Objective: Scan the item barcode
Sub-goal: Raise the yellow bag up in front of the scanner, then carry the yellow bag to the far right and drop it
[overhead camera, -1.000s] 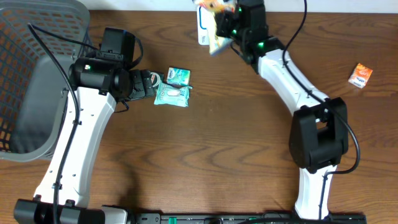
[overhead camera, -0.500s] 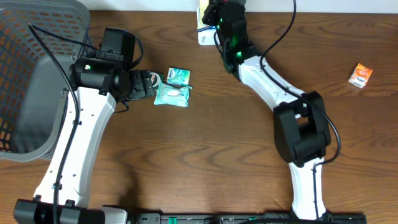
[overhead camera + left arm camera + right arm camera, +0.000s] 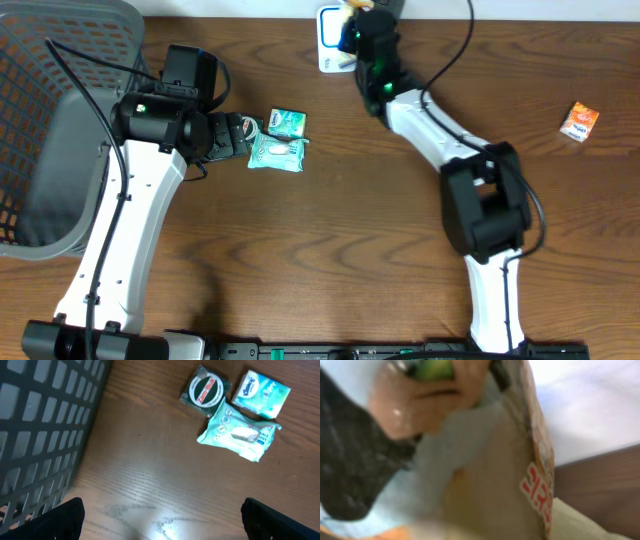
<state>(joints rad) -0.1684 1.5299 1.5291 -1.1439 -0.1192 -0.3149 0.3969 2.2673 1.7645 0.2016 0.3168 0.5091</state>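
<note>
**Right gripper (image 3: 355, 18) clenched on snack packet (image 3: 485, 475) at scanner (image 3: 328, 48); left gripper (image 3: 161, 517) wide open**

We see a brown wood table (image 3: 330, 250) filling the overhead view. The biggest thing on it is a grey mesh basket (image 3: 40, 120) at the far-left corner. Its wall also runs down the left side of the L wrist view.

Next come the arms. The left arm (image 3: 125, 230) rises from the near edge beside the basket. Its claw sits low over bare wood w/ jaws spread and nothing btwn them. Only the dark fingertips (image 3: 55, 522) show, at the bottom corners of the L wrist view. The right arm (image 3: 440, 130) stretches diagonally to the far edge, top centre.

There the R claw meets the scanner, a white unit w/ a blue face lying at the table's far edge. The claw grasps the snack packet. In the R wrist view the pkt fills nearly the whole frame, blurred and orange-edged w/ red print. A pale surface lies behind it and a strip of wood shows at lower right. From overhead only a yellow scrap of the pkt shows at the top edge, just beside the scanner. We can't tell whether a barcode faces the unit.

Smaller items lie clustered just ahead of the L claw, not touching it:
- The teal wipes pack (image 3: 239, 435) lies nearest.
- The tissue pack (image 3: 261, 392) is against its far side.
- The square dark packet (image 3: 205, 391) w/ red lettering is just beside both.

Smallest is an orange sachet (image 3: 579, 120), alone at the far right, well apart from the rest.
</note>
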